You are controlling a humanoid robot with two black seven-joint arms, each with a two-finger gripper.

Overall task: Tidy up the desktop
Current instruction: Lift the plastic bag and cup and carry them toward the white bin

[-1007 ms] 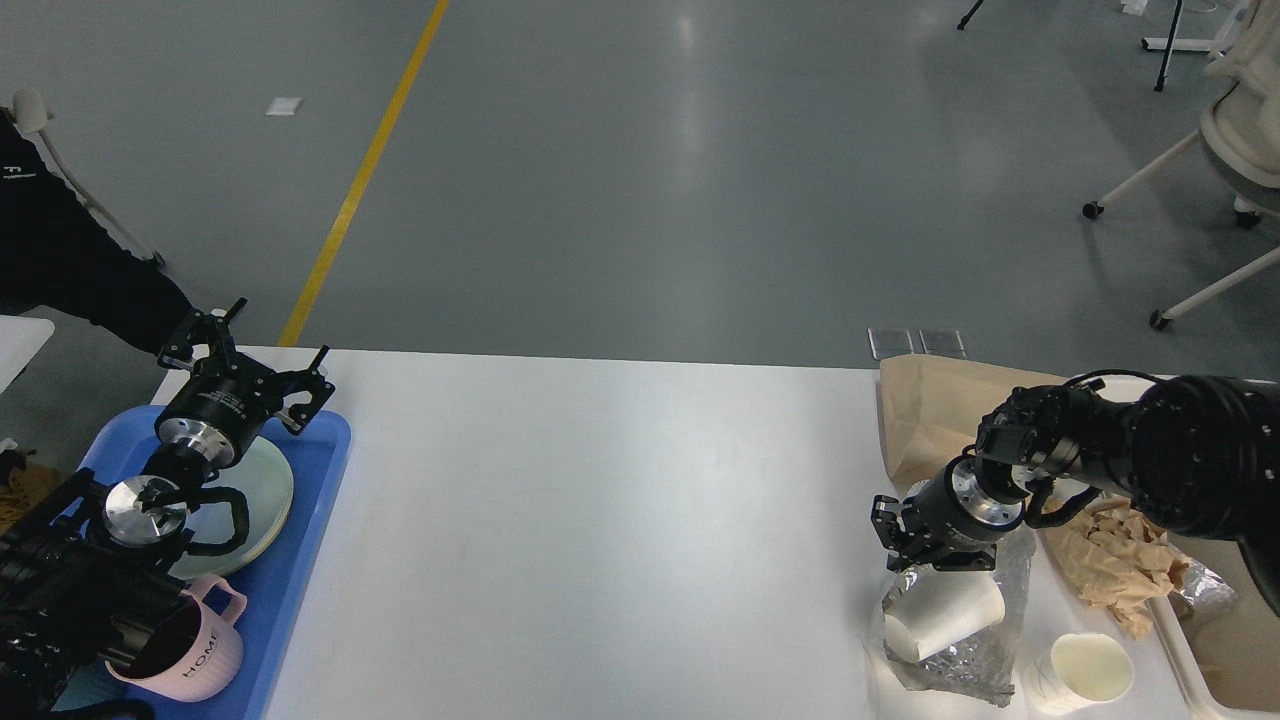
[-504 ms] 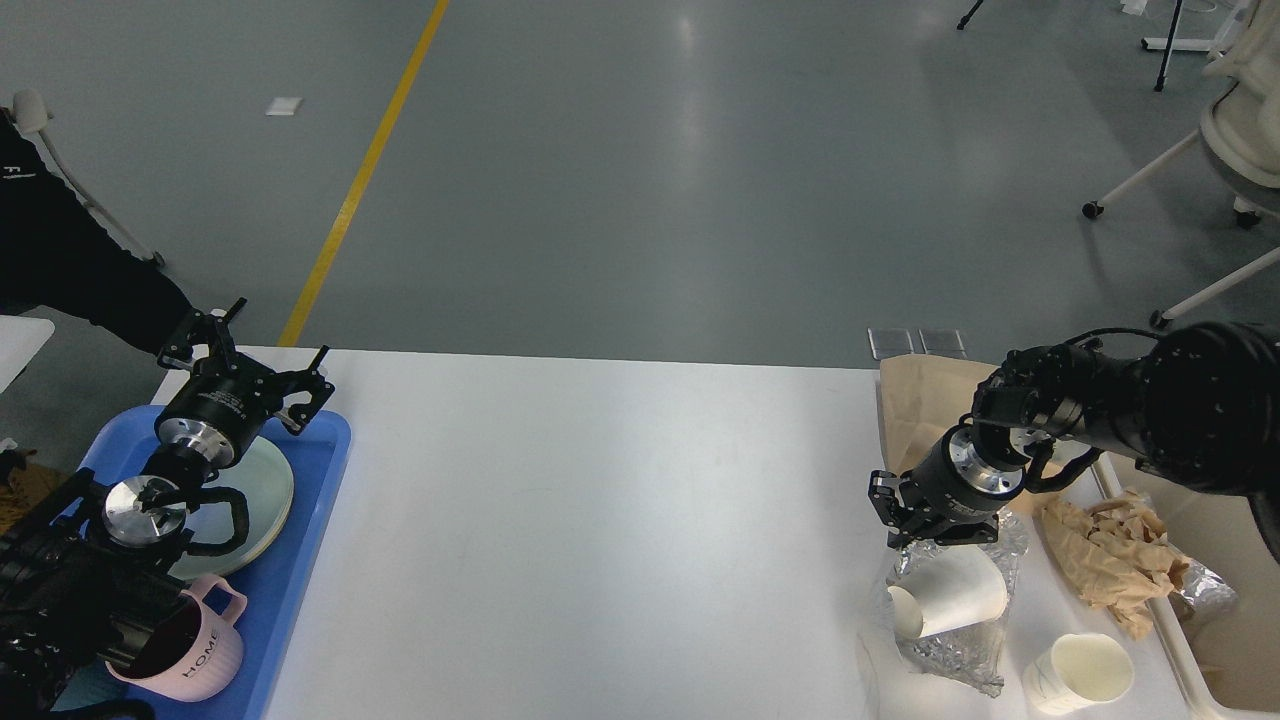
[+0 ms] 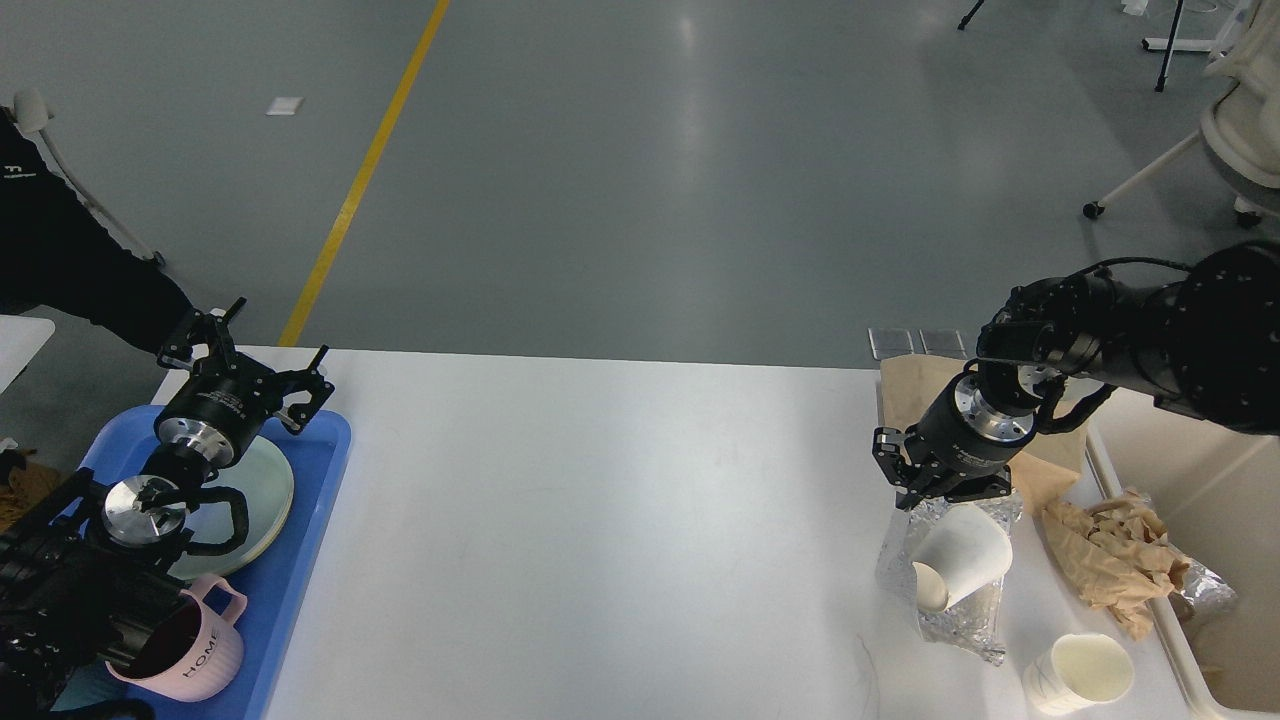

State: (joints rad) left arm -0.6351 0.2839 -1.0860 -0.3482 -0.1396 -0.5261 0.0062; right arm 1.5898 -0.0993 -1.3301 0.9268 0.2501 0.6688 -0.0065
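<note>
The white desktop (image 3: 600,520) fills the lower part of the head view. My right gripper (image 3: 935,492) points down over its right end. It is shut on the top of a crumpled foil sheet (image 3: 950,625) that hangs below it. A white paper cup (image 3: 965,555) lies tilted in the foil, mouth toward the lower left. The foil's lower end is close to the desktop; I cannot tell whether it touches. My left gripper (image 3: 250,352) is open and empty above the far end of the blue tray (image 3: 310,500).
The tray holds a pale green plate (image 3: 268,490) and a pink mug (image 3: 205,650). A second paper cup (image 3: 1085,672), crumpled brown paper (image 3: 1110,555) and a brown paper bag (image 3: 925,395) lie at the right end. A beige bin (image 3: 1190,470) stands beyond them.
My right gripper has risen and moved slightly right, lifting the foil and cup with it. The left arm has not moved.
</note>
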